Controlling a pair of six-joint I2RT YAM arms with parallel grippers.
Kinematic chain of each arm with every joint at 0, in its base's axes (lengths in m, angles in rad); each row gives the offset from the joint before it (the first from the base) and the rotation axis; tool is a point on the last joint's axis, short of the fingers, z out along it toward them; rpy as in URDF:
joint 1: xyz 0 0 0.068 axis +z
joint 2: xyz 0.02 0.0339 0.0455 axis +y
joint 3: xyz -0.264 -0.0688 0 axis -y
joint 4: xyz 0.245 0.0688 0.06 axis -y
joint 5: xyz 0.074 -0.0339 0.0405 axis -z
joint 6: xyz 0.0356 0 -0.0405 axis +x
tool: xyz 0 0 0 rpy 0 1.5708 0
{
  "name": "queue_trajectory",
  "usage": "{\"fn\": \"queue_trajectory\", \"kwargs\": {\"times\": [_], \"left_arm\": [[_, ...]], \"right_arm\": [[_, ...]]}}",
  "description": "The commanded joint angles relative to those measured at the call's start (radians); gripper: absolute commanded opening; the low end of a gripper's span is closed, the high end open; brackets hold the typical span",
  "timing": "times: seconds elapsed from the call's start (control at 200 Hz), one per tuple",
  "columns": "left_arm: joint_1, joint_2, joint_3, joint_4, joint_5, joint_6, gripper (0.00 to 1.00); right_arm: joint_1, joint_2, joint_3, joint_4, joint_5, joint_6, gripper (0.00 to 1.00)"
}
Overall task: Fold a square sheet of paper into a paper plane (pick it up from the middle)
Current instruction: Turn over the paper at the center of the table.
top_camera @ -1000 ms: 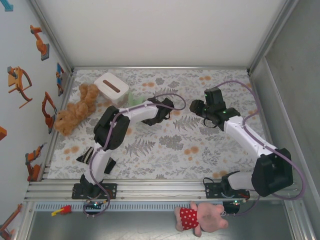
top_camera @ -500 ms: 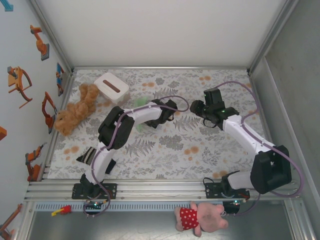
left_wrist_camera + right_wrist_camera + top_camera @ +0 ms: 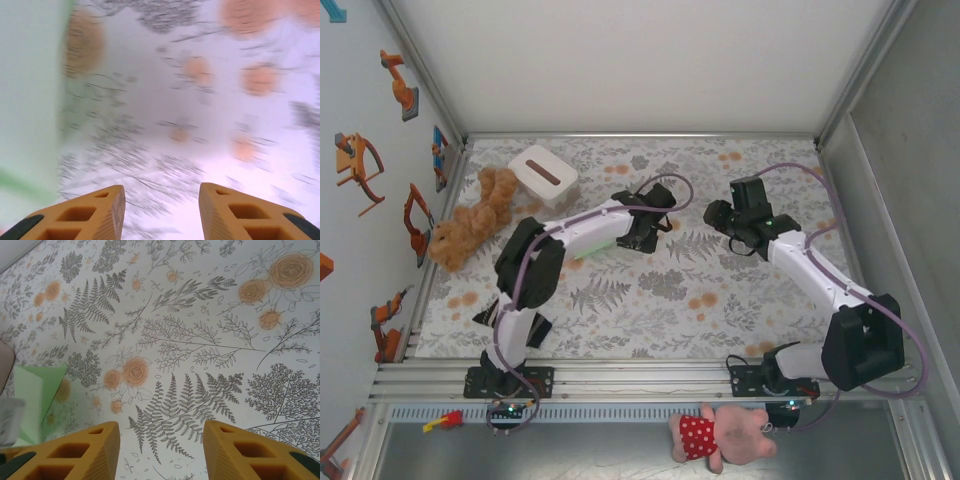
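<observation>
Both the left gripper (image 3: 161, 196) and the right gripper (image 3: 161, 430) stand part open, empty. Since a second ago the left has parted its fingers; the square sheet of paper (image 3: 37, 390) lies on the floral cloth (image 3: 670, 290) beside it, no longer by the white box (image 3: 542, 175).

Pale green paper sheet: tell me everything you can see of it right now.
The thin pale green paper sheet lies on the floral tablecloth, left of centre, largely under the left arm. From the right wrist it looks partly folded: a brighter flap with a sharp corner beside a paler, see-through layer. Nothing visibly grips it.
</observation>
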Motion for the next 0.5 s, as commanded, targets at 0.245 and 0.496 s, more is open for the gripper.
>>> {"fn": "queue_trajectory", "kwargs": {"times": [0.245,0.496], "left_arm": [[0.158,-0.296,-0.334,0.29,0.326,-0.09,0.59],[0.325,-0.319,-0.472,0.392,0.407,-0.074,0.65]], "right_arm": [[-0.007,0.043,0.009,0.026,-0.07,0.034,0.52],[-0.003,0.117,-0.006,0.123,-0.16,0.089,0.52]]}}
